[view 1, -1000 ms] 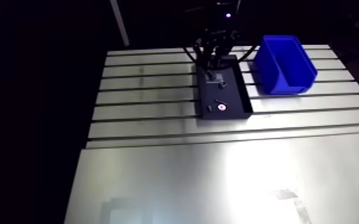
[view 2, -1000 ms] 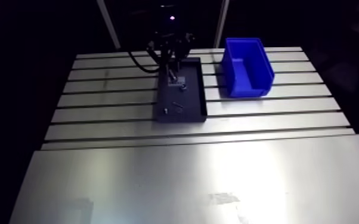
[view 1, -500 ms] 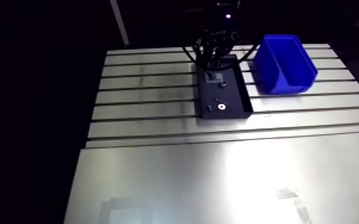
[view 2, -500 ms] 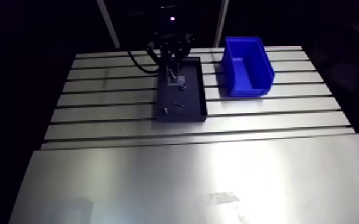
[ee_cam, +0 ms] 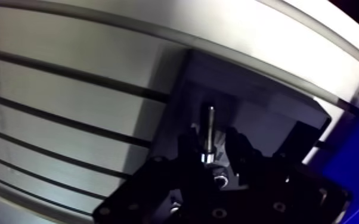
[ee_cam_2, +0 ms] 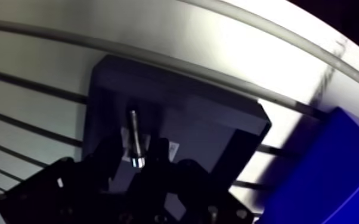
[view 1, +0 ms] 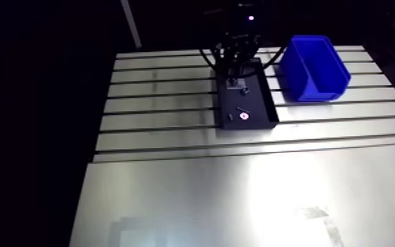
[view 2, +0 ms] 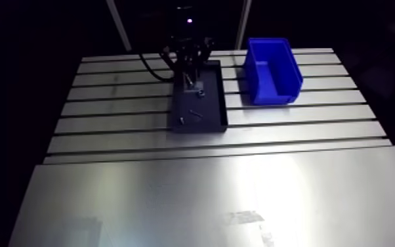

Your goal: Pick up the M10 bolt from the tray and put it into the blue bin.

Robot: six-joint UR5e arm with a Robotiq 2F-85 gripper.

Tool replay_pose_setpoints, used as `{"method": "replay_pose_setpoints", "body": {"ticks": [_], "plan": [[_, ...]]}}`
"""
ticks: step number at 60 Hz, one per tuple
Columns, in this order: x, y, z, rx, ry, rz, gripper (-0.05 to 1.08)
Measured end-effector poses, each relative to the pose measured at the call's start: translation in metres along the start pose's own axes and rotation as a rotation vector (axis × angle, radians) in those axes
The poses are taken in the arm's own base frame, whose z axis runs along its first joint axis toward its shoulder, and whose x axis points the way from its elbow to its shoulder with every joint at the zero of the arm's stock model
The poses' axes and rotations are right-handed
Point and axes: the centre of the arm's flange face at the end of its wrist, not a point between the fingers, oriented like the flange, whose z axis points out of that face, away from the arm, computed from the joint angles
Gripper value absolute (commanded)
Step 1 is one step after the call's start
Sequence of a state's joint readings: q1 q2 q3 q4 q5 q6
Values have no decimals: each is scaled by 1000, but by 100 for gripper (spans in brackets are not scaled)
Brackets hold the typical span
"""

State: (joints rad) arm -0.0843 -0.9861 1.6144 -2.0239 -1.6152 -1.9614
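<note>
Wrist view: bolt (ee_cam: pixel 207 134) lies over the dark tray (view 1: pixel 256 98), its head between the open gripper (ee_cam: pixel 212 148) fingers and its shaft pointing ahead of them. Jaws are open, apart on both sides of the bolt's head. A pale patch on the tray floor shows under the bolt. Seen from the arm view, the gripper stands over the tray's far end. A small pale washer (view 1: pixel 244 116) and tiny dark parts lie at the tray's near end. Right of the tray, apart from it, sits the blue bin (view 1: pixel 315 69). Both rest on the slotted table (view 1: pixel 161 105).
</note>
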Motion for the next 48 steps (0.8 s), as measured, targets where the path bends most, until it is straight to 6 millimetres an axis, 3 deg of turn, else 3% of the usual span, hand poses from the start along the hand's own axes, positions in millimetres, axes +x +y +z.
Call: {"method": "replay_pose_setpoints", "body": {"ticks": [20,39,48], "plan": [[1,0,3,2,-5,0,69],[1,0,3,2,-4,0,88],[1,0,3,2,-4,-1,89]]}}
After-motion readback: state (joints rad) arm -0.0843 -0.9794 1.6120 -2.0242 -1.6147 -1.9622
